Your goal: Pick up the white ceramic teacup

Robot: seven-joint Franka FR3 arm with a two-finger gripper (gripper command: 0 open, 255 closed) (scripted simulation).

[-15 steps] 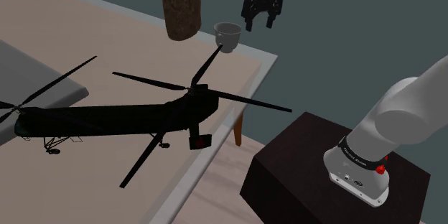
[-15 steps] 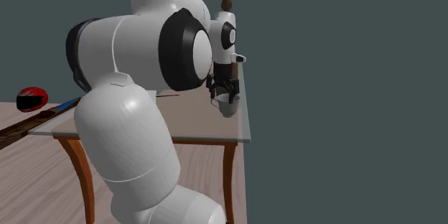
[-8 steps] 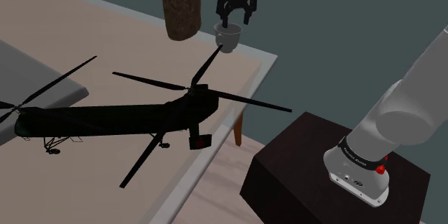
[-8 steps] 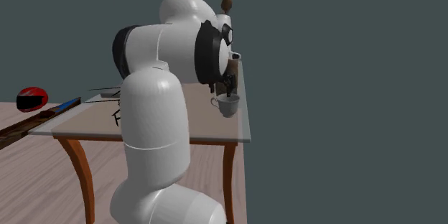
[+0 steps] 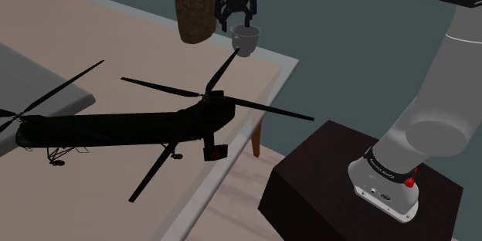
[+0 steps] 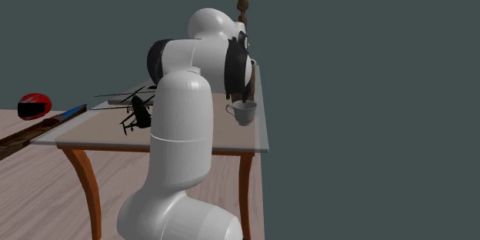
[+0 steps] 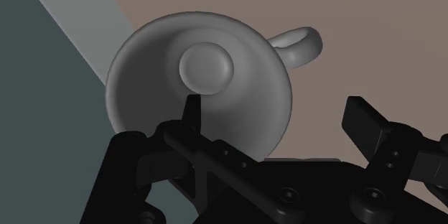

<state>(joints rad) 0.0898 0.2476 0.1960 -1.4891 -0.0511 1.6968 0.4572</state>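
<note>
Shoulder view: caught the claw [image 5: 236,23] low over the grey teacup [image 5: 246,40], at the far corner of the tan surface [image 5: 154,54] and close to its edge. Found the teacup upright, just beside a rough brown block [image 5: 193,4] toward that view's left and well apart from the black model helicopter [image 5: 154,127] sprawled across the middle. Showed the white arm [image 5: 452,62] climbing from the dark stand [image 5: 324,178] at lower right. Looked along the claw in the wrist view and showed the fingers [image 7: 362,118] spread wide, with hold of nothing. Placed one fingertip over the bowl of the teacup and the other outside it, clear of the handle [image 7: 298,43], leaving the wall between them. Could not tell whether either finger touched the rim. Set the teacup, in the second exterior view, near the corner of the surface beneath the wrist.
</note>
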